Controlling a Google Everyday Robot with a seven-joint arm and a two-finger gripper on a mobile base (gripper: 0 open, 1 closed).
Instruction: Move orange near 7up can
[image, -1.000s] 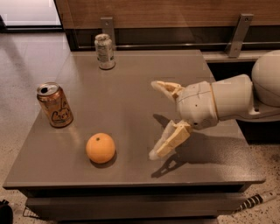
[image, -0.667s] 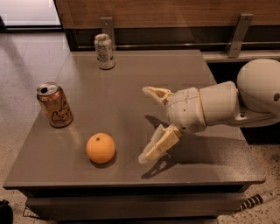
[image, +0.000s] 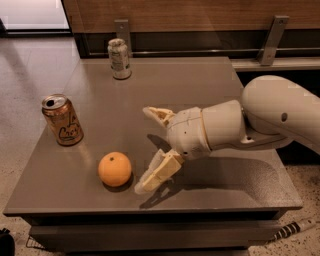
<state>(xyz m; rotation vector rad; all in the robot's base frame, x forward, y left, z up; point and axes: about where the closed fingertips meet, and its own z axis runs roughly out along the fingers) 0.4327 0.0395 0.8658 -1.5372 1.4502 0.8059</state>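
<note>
7up can: upright at far edge of table; contents not visible.
Copper can: upright, left side, top opened, inside hidden.
Orange: near front edge, well apart from 7up can.
Gripper: just right of orange, fingers spread wide, empty; lower finger beside orange, contact unclear.
Arm: cut off at right.

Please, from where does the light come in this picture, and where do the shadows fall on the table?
Camera view: light comes mostly from above, since the orange casts only a small dark shadow at its base; the open gripper, just right of the orange, and its arm shade the table beneath them; a bright washed-out patch sits at the top left corner.
</note>
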